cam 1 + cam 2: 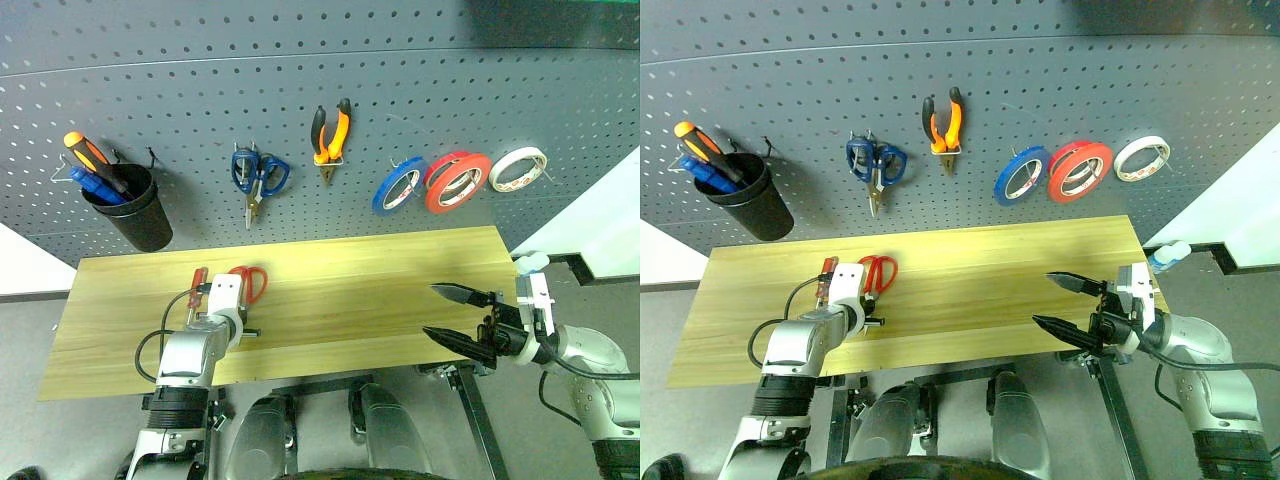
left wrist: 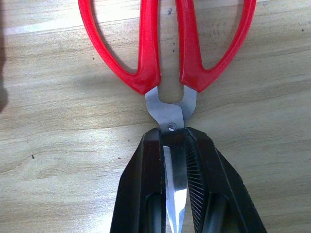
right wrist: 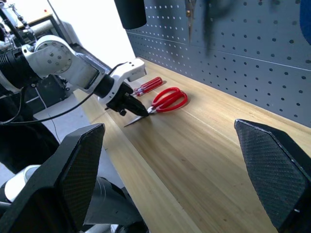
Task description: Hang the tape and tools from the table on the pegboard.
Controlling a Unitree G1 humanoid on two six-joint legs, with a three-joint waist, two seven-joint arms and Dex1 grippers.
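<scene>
While the left claw is clamping shut on the steel blades of the red scissors, just below the pivot, the scissors are lying flat on the desk at about 9 o'clock from its middle, handles pointing toward the pegboard. The red screwdriver is lying just beside them, on the 9 o'clock side. The right claw is hanging wide open and empty off the desk's 4 o'clock corner, pointing across toward the scissors.

Judging by the board, the pliers and the big red tape are already hanging, the tape between a blue roll at its 9 o'clock and a whitish roll at its 3 o'clock. Blue scissors and a black cup of screwdrivers are hanging further toward 9 o'clock. So the step in hand looks like picking up the scissors, with the screwdriver still to come.

Next, the move is probably calling for a lift off the wood without the blades slipping in the pinch, then carrying a handle loop up onto a free hook; which hook is free is hard to tell.

No brand, label or writing is readable on anything.
</scene>
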